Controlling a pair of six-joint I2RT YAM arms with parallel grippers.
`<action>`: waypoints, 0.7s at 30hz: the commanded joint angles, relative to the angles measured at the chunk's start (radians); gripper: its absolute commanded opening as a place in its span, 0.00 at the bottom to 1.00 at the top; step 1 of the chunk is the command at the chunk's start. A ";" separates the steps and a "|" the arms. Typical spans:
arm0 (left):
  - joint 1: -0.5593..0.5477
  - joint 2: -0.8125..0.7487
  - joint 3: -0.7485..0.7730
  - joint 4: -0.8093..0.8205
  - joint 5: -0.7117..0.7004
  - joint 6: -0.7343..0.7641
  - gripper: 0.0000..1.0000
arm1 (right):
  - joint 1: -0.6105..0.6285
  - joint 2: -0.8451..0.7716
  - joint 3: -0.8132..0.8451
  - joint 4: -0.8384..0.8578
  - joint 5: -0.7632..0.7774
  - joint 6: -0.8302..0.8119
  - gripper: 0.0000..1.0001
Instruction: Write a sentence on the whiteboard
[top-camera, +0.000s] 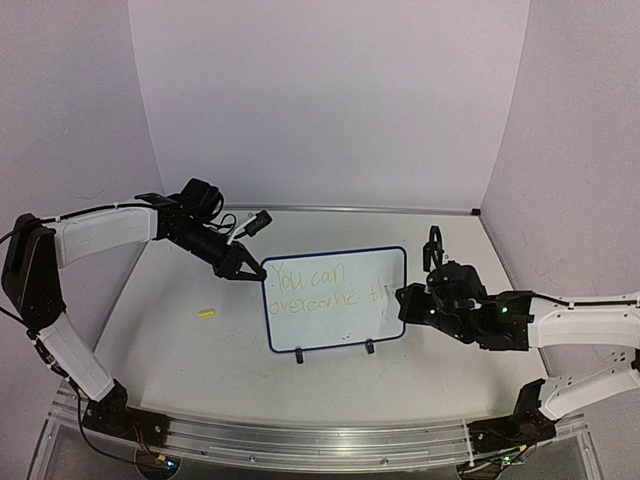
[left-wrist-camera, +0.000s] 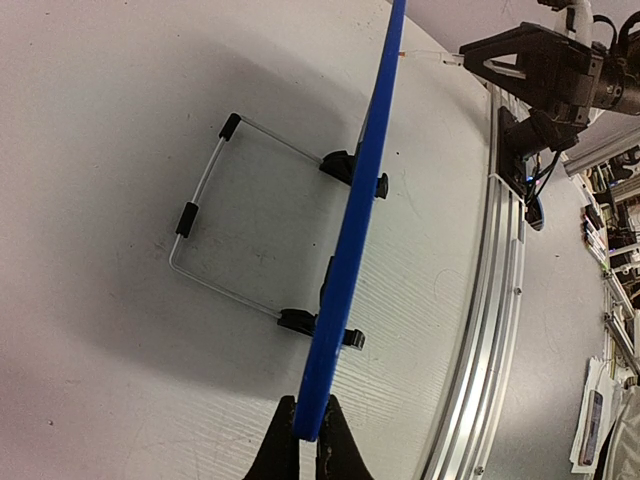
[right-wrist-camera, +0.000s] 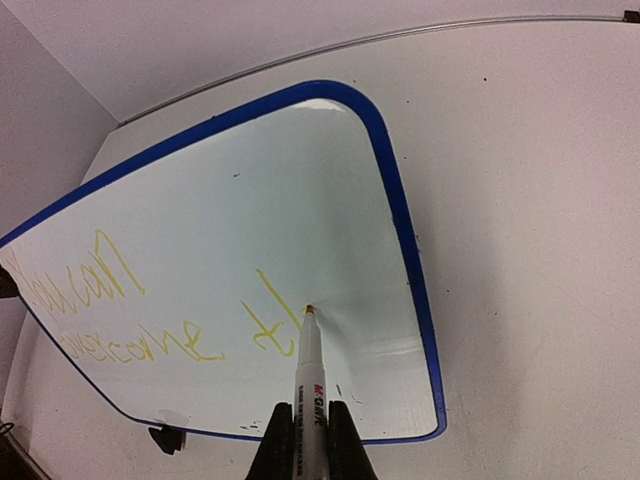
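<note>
At mid-table we found the whiteboard (top-camera: 335, 332) standing, left gripper (top-camera: 250, 271) clamped on its edge, right gripper (right-wrist-camera: 309, 425) clamped on the marker (right-wrist-camera: 308, 365) with its tip just after "th"; we judged the sentence (top-camera: 322, 286) next needed "is".

Whiteboard (top-camera: 330, 325) — glossy white face, thin dark blue frame, black feet.
Sentence (top-camera: 322, 285): yellow-green strokes.
Marker (right-wrist-camera: 309, 375): white barrel, red print, orange tip.
Left claw (top-camera: 247, 271) and right claw (top-camera: 404, 302): black.
Arm shells (top-camera: 100, 235): white.
Worktop (top-camera: 170, 345): off-white, faintly speckled.
Small piece (top-camera: 206, 313) on the worktop: yellow.
Wire stand (left-wrist-camera: 205, 225) — silver, with black sleeves.
Walls (top-camera: 320, 100): pale lilac.
</note>
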 joint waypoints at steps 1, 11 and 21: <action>-0.010 0.028 0.000 -0.042 -0.110 0.024 0.00 | -0.006 -0.022 0.018 -0.017 0.057 0.022 0.00; -0.010 0.027 -0.001 -0.042 -0.108 0.022 0.00 | -0.005 -0.015 -0.009 -0.044 0.024 0.050 0.00; -0.011 0.026 0.001 -0.042 -0.108 0.023 0.00 | -0.006 -0.018 -0.051 -0.051 -0.007 0.092 0.00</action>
